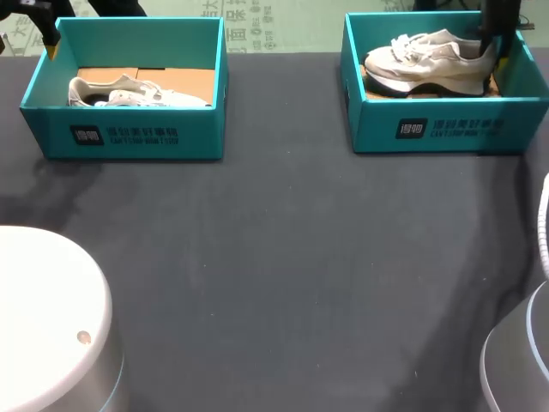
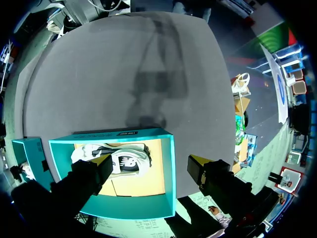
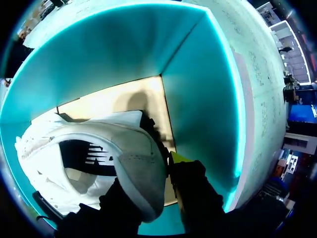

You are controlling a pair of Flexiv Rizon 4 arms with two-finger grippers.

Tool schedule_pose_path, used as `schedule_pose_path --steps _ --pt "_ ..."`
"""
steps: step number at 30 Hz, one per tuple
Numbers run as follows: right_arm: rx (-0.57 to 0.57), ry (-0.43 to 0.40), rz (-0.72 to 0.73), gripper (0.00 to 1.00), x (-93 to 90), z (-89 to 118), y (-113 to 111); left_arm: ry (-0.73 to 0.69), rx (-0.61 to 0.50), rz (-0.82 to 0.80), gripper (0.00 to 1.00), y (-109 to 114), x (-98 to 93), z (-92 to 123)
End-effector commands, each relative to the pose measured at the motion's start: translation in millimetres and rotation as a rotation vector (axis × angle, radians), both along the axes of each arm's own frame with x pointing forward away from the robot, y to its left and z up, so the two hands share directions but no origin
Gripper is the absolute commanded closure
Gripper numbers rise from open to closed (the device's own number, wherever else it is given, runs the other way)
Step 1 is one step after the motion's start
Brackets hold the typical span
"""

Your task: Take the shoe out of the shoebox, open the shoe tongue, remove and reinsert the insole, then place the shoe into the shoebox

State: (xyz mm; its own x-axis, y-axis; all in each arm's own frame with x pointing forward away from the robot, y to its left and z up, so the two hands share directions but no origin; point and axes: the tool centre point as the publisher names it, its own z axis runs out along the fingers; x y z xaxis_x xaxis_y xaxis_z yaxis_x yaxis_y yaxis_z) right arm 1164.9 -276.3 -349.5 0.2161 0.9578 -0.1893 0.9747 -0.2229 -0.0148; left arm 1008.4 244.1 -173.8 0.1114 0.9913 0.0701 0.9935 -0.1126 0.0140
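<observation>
Two teal shoeboxes stand at the back of the table. In the right shoebox (image 1: 437, 127) a white and beige shoe (image 1: 425, 60) rests with its heel toward the box's right wall. My right gripper (image 1: 497, 53) reaches down into that box and is shut on the shoe's heel. In the right wrist view the shoe (image 3: 119, 148) has its heel collar pinched in the gripper (image 3: 166, 166), one yellow tip outside it and the other finger hidden. My left gripper (image 2: 151, 166) hangs open above the left shoebox (image 2: 171, 173), nothing between its fingers, over a second shoe (image 2: 126, 161).
The left shoebox (image 1: 129, 142) holds the second white shoe (image 1: 129, 93) lying on its brown floor. My left gripper (image 1: 53, 41) shows at the back left corner. The dark tablecloth (image 1: 283, 257) stretches in front of both boxes. White arm bases sit at front left (image 1: 51, 318) and front right (image 1: 523, 360).
</observation>
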Motion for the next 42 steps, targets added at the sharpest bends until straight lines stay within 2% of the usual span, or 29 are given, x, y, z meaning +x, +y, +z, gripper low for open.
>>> schedule_pose_path --steps 1,5,10,21,30,37,42 --pt "-0.009 -0.002 -0.003 1.0 -3.1 17 -1 -0.001 0.001 -0.001 0.0 0 -0.2 0" --pt "-0.017 -0.003 -0.004 1.0 -3.7 29 -1 -0.001 0.001 -0.001 0.0 0 -0.2 0" --pt "-0.027 -0.008 -0.001 1.0 -4.6 54 5 -0.001 0.001 -0.001 0.0 0 -0.2 0" --pt "-0.053 -0.055 0.007 1.0 -11.1 142 15 -0.001 0.001 -0.001 0.0 0 -0.2 0" --pt "-0.086 -0.089 0.025 1.0 -7.2 210 8 -0.001 0.001 -0.001 0.0 0 -0.2 0" --pt "-0.092 -0.085 0.054 1.0 -6.9 247 6 -0.001 0.001 -0.001 0.0 0 -0.2 0" --pt "-0.087 -0.077 0.072 1.0 -17.2 263 10 -0.001 0.001 -0.001 0.0 0 -0.2 0"
